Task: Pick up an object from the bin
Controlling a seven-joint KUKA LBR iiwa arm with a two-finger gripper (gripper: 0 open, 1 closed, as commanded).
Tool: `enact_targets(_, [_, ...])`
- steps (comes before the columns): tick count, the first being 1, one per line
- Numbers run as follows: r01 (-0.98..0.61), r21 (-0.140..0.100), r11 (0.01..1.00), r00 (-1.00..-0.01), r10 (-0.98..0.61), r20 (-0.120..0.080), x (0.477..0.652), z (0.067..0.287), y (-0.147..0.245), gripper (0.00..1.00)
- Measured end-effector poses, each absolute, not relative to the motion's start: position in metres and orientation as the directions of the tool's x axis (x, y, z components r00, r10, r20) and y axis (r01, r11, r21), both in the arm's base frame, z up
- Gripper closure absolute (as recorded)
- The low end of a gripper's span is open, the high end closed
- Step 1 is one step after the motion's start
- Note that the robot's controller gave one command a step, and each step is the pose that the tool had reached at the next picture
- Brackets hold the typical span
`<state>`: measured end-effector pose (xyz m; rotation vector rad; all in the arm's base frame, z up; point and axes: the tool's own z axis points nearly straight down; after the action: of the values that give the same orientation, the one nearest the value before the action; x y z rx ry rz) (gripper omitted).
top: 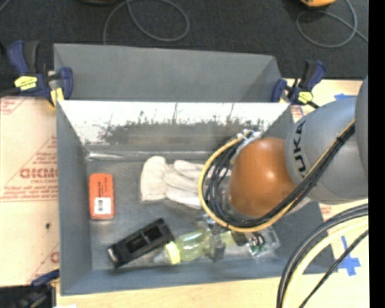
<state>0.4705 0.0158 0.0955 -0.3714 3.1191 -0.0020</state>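
One clear bottle (192, 247) just beneath gripper (219, 238): likely light, slick, crushable; best gripped mid-body. Gripper opening hidden, cannot tell.

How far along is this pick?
Done: end effector sits low at the bin's front wall, beside the clear yellow-capped bottle. In hand: nothing looks lifted. Left: grasp and lift. White glove, black device, orange block lie apart.

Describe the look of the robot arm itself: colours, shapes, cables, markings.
The arm is a thick, rounded, silver-grey tube with dark letters "UKA" readable on it. A glossy orange dome-shaped cover sits at its wrist. Black and yellowish cables loop around that cover.
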Motion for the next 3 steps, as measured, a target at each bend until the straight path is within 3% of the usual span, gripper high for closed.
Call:
enact_targets(1, [-0.232,-0.002,0.973,-0.973,-0.232,-0.004,0.4717,0.118,0.0151,1.0])
enact_targets(3, [-0.231,-0.003,0.973,-0.973,-0.231,-0.006,0.4716,0.1231,0.015,1.0])
